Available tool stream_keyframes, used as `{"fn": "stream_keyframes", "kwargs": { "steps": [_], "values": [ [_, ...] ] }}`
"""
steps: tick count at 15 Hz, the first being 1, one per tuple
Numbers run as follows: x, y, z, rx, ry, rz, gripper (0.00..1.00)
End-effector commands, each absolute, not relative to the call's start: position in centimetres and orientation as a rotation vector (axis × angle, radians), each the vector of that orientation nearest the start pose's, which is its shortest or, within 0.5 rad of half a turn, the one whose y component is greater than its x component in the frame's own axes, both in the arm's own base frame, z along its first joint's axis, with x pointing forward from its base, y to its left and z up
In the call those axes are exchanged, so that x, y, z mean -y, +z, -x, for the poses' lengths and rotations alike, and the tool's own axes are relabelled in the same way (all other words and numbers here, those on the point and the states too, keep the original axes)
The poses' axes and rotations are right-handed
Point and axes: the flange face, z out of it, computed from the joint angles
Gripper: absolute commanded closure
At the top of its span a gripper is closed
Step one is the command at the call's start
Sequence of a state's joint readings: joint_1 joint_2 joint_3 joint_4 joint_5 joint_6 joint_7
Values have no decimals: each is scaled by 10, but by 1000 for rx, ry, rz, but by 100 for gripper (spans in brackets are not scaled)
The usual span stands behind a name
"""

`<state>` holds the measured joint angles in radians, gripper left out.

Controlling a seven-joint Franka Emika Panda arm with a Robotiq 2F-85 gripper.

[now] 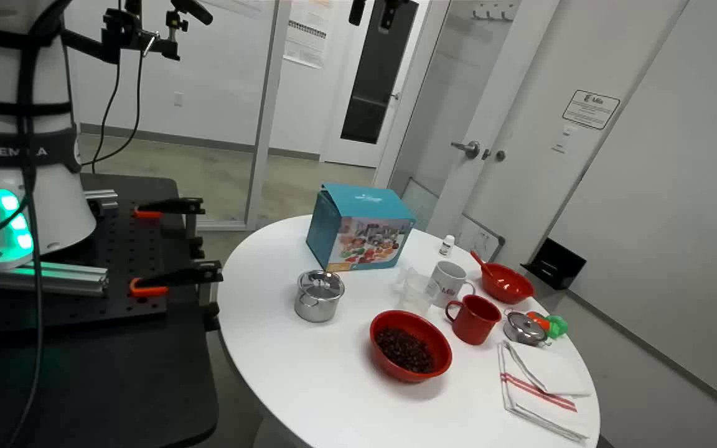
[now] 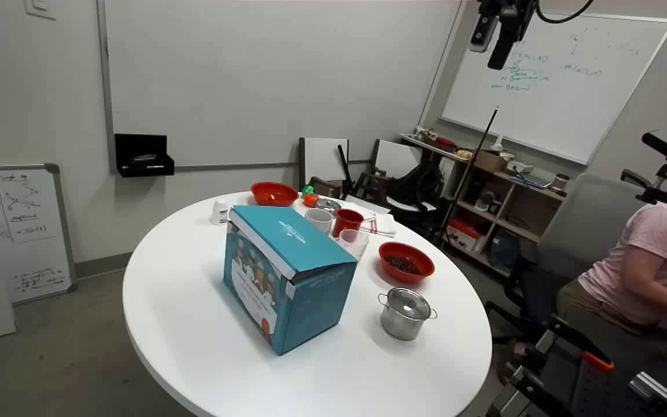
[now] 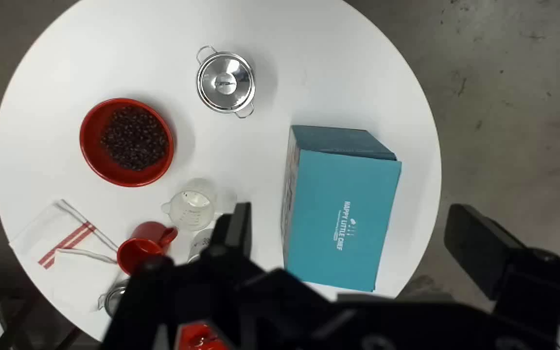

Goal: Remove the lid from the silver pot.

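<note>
Wrist view: looks down past the claw [image 3: 353,236], spread wide apart, onto the surface [image 3: 139,48]. In both exterior views, shows the lid [image 2: 409,303] seated on the silver pot [image 2: 401,328].

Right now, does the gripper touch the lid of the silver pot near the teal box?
Apart. In an exterior view, the gripper hangs well above the lid on the silver pot, with open space between.

Robotics lab, office-style room. In an exterior view, robot base [image 1: 53,205] at nine o'clock on black bench [image 1: 116,373], glass partition [image 1: 190,112] at ten. In an exterior view, whiteboard [image 2: 565,98] at two o'clock, its handwriting [image 2: 523,73] too faint to read.
</note>
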<state>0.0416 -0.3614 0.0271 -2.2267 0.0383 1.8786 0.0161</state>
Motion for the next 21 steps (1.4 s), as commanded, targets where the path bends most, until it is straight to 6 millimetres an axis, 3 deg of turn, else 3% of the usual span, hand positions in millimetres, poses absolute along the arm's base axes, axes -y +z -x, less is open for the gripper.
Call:
{"fn": "stream_keyframes", "kwargs": {
  "steps": [1, 3, 13, 18, 21],
  "values": [
    [-35, 520, -445, 62, -17, 3114, 0],
    [-36, 521, -445, -19, -9, 3089, 0],
    [-35, 427, -386, -377, 264, 3014, 0],
    [-18, 385, -365, -804, 276, 2986, 0],
    [-10, 354, -362, -1024, 193, 2963, 0]
  ]
}}
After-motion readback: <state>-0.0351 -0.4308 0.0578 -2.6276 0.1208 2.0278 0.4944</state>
